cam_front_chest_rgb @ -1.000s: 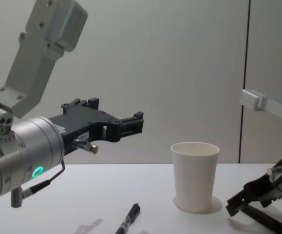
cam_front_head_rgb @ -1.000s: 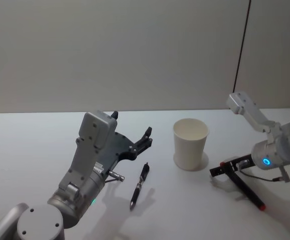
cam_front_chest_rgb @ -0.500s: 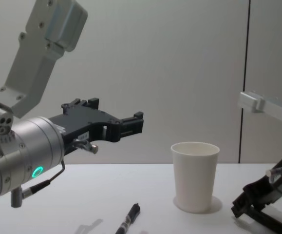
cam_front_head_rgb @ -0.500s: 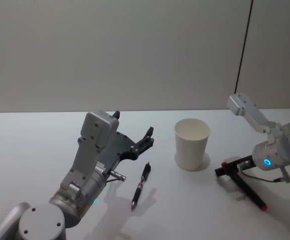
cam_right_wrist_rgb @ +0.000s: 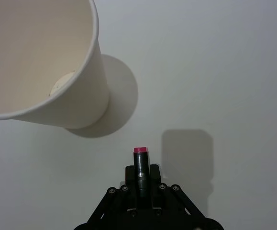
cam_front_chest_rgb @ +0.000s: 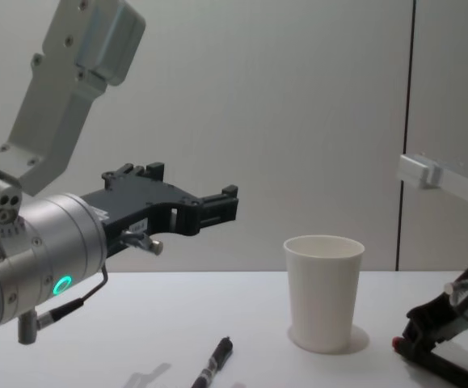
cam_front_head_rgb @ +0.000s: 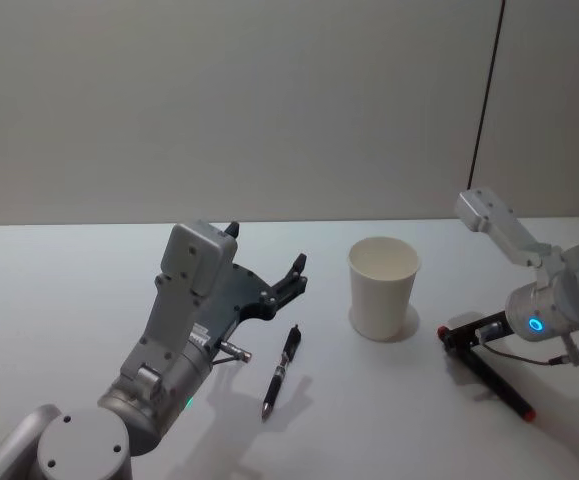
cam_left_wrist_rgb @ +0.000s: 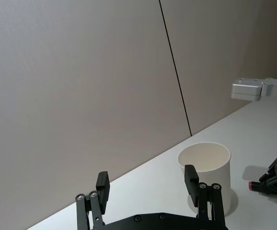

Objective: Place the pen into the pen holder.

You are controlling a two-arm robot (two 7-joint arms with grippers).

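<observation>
The pen holder, a white paper cup (cam_front_head_rgb: pixel 383 288) (cam_front_chest_rgb: pixel 324 293) (cam_left_wrist_rgb: pixel 209 178) (cam_right_wrist_rgb: pixel 42 62), stands upright on the white table. To its right my right gripper (cam_front_head_rgb: pixel 457 336) (cam_front_chest_rgb: pixel 415 333) (cam_right_wrist_rgb: pixel 140 181) is shut on a black pen (cam_front_head_rgb: pixel 497 388) (cam_right_wrist_rgb: pixel 139 158) with a pink end; that end points toward the cup, a short way off. A second black pen (cam_front_head_rgb: pixel 280 370) (cam_front_chest_rgb: pixel 212 368) lies on the table left of the cup. My left gripper (cam_front_head_rgb: pixel 266 278) (cam_front_chest_rgb: pixel 227 204) (cam_left_wrist_rgb: pixel 147 184) hovers open above and just left of that pen.
The white table (cam_front_head_rgb: pixel 59 290) runs back to a plain grey wall with a dark vertical seam (cam_front_head_rgb: pixel 484 110). Bare tabletop lies between the lying pen and the cup, and in front of the cup.
My right gripper has closed on the pen with the pink end. The left arm, the lying pen and the cup have not moved.
</observation>
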